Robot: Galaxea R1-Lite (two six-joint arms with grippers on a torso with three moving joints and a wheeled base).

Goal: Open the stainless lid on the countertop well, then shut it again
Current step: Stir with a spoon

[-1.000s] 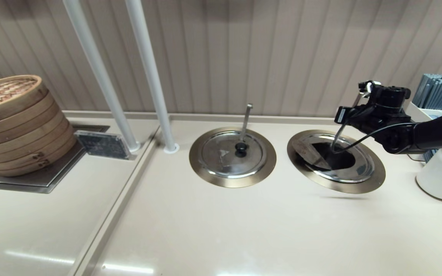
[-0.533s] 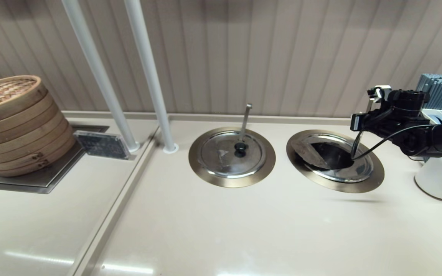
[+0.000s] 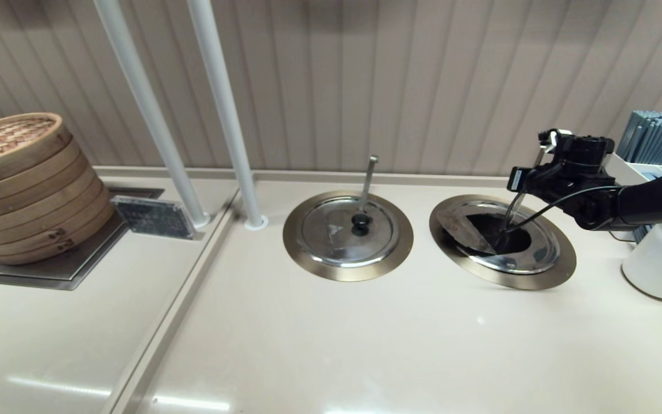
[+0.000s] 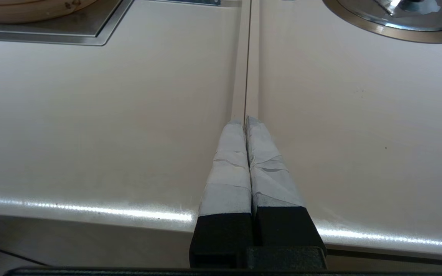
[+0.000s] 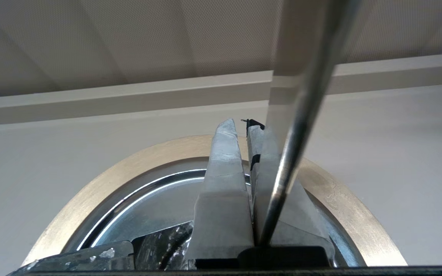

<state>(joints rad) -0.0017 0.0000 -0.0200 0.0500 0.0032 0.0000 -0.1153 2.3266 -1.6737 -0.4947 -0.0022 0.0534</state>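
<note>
Over the right-hand well (image 3: pixel 561 270), at its rear rim, the right gripper (image 5: pixel 244 126) hovers with its fingers (image 5: pixel 223 168) drawn close, only a thin gap between them and the ladle handle held in it. The slanted ladle handle (image 5: pixel 301 115) runs between the two fingers, gripped.

The lid (image 3: pixel 529 253) sits in its brass ring, and its wedge flap (image 3: pixel 460 227) is folded back, baring a dark opening. The lid therefore looks open, and closing it is probably the step in hand. To do it well, the fingers should let go of the ladle handle, reach the flap's free edge from above, and swing it gently over its hinge line rather than push the whole lid sideways in the ring. The knob is not visible.

The left gripper (image 4: pixel 245 120) rests parked above the bench (image 4: pixel 90 115) near its front edge, fingers pressed together.

Counted: two wells, two lids, two ladle handles, two white poles (image 3: pixel 222 115), one full bamboo steamer stack (image 3: pixel 26 184), one small sign (image 3: pixel 156 217).
</note>
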